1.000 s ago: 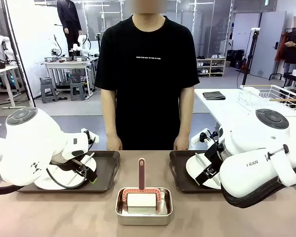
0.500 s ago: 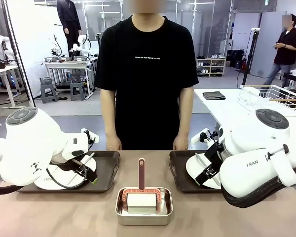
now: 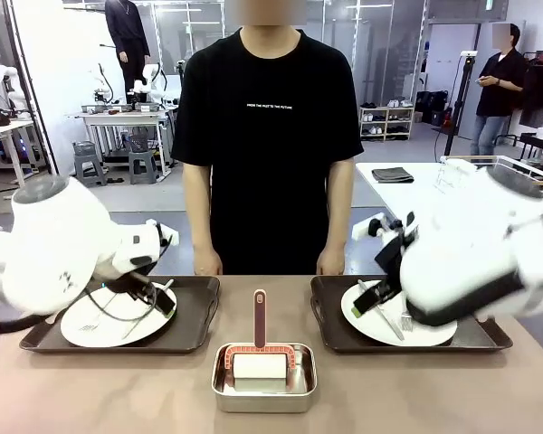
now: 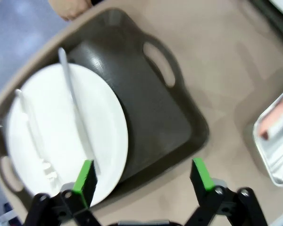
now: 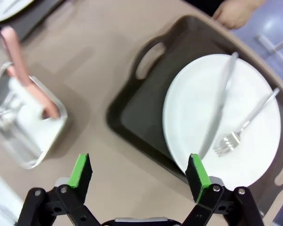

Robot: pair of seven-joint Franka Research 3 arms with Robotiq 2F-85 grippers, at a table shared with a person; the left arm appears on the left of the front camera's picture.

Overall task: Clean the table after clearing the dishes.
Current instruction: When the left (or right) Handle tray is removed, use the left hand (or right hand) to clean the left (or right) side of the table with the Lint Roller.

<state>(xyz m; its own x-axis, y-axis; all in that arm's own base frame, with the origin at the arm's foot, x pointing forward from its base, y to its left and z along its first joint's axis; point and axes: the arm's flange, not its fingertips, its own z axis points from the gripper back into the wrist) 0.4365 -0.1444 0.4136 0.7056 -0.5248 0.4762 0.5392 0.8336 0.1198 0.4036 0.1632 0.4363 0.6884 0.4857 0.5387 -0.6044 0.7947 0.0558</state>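
- The left gripper (image 4: 144,175) hangs above the left tray (image 3: 197,316), jaws spread wide, gripping nothing.
- The right gripper (image 5: 139,170) is equally wide and empty, above the right tray's (image 3: 328,327) left side.
- Both trays sit on the table (image 3: 118,389), toward its far side.
- The left plate (image 3: 90,327) and right plate (image 3: 430,336) each carry a knife (image 5: 219,113) and fork (image 5: 247,125).
- A steel pan (image 3: 263,384) sits near-centre between the trays.

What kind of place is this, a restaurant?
Likely a robotics lab staged for dining: white robot arms flank the table of plated trays, with workbenches and stools behind.
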